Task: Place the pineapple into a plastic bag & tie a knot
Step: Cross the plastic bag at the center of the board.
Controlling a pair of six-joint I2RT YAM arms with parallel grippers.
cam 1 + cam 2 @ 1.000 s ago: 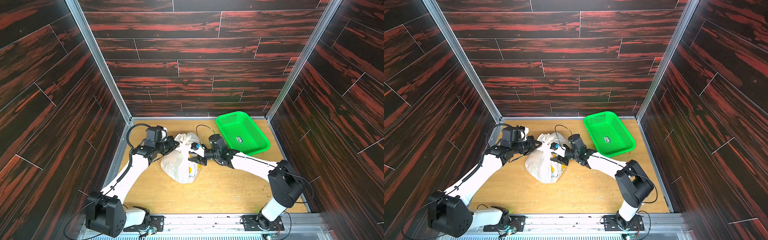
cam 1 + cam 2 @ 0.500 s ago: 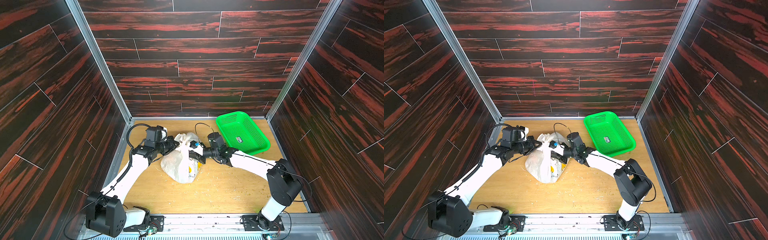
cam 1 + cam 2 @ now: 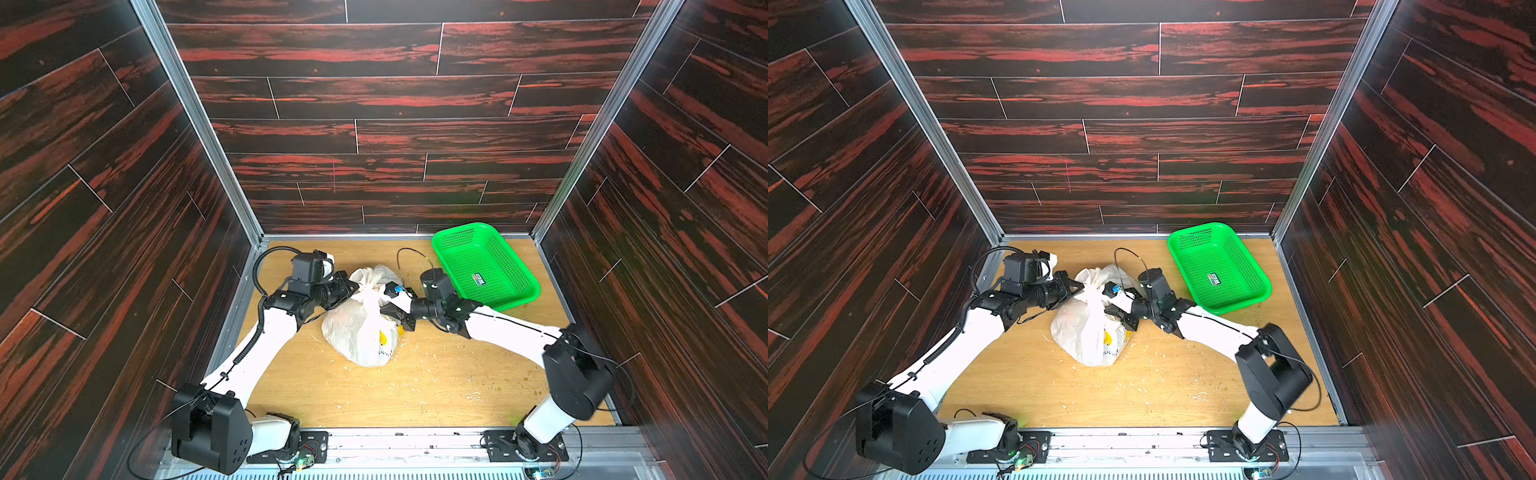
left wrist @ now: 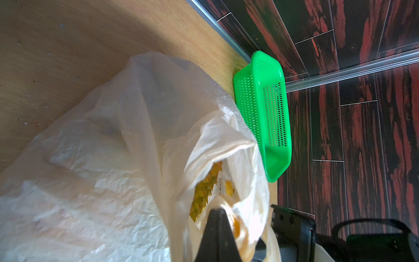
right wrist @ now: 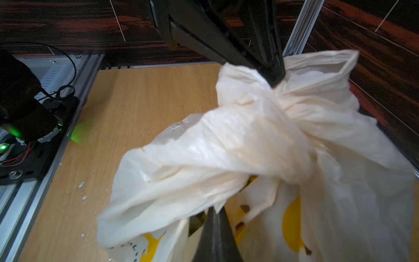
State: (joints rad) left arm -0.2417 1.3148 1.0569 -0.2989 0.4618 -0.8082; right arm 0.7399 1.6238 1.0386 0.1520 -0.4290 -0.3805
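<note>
The white plastic bag (image 3: 361, 332) (image 3: 1088, 332) with yellow prints stands mid-table, its straps twisted into a loose knot (image 3: 371, 288) (image 5: 292, 118). The pineapple (image 4: 204, 190) shows as yellow-green scales through the bag's mouth. My left gripper (image 3: 354, 289) (image 4: 216, 212) reaches in from the left and is shut on bag plastic at the knot. It also shows in the right wrist view, left gripper (image 5: 273, 78). My right gripper (image 3: 384, 311) (image 5: 214, 211) comes from the right and is shut on a strap just below the knot.
A green mesh basket (image 3: 484, 266) (image 3: 1219, 266) (image 4: 263, 108) sits at the back right corner, close behind my right arm. Dark wood-pattern walls enclose three sides. Small crumbs litter the wooden table (image 3: 436, 374) in front of the bag.
My right gripper moved back a little to the right and closed from open onto the strap. The left gripper and the bag stayed where they were.
</note>
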